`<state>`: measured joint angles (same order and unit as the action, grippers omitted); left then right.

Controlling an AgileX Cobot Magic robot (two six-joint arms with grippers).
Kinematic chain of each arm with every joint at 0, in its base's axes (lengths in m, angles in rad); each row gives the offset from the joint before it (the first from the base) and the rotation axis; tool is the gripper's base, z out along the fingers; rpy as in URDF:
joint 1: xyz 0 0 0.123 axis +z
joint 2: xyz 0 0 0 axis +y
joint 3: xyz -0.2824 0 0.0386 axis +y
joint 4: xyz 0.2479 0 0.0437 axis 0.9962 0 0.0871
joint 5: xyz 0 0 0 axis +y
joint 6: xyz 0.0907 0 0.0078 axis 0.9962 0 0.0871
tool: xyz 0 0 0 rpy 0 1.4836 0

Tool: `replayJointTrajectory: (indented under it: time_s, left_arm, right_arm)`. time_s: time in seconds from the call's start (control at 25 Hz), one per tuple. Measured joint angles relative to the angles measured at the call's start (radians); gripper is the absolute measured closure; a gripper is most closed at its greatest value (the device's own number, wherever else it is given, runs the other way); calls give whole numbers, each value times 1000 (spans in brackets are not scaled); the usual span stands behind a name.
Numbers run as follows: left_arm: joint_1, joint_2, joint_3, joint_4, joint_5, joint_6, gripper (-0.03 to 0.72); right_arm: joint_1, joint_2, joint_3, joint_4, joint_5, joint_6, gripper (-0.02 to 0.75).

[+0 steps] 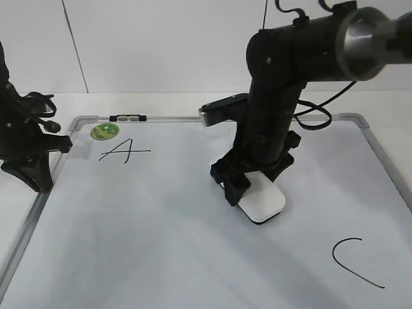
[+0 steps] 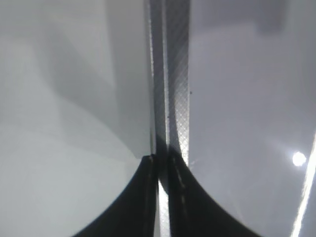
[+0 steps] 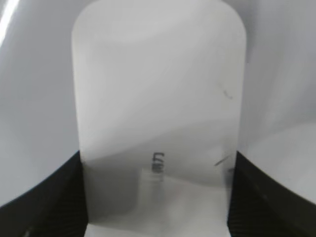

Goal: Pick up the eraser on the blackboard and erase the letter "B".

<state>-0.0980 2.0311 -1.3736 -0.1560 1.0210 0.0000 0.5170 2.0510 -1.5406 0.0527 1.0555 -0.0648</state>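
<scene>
Even, bright light from above; my right arm (image 1: 270, 116) throws a soft shadow on the blackboard (image 1: 161, 219). My left wrist view shows a glare spot (image 2: 298, 158) and blurred frame (image 2: 170, 74). My right wrist view is soft, the eraser (image 3: 158, 113) washed out.

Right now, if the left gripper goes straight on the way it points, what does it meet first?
Probably the blackboard's frame. The left gripper is shut, and in its wrist view the grey frame strip runs straight ahead of the fingertips. How far below it lies is unclear.
</scene>
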Motion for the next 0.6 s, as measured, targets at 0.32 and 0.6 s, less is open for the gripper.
replayJointTrajectory:
  time_s: [0.32, 0.6]
  left_arm:
    - [0, 0, 0, 0, 2, 0, 667]
    - [0, 0, 0, 0, 2, 0, 667]
  right_arm:
    - [99, 78, -101, -4, 64, 2, 178]
    - [189, 82, -137, 25, 60, 2, 178]
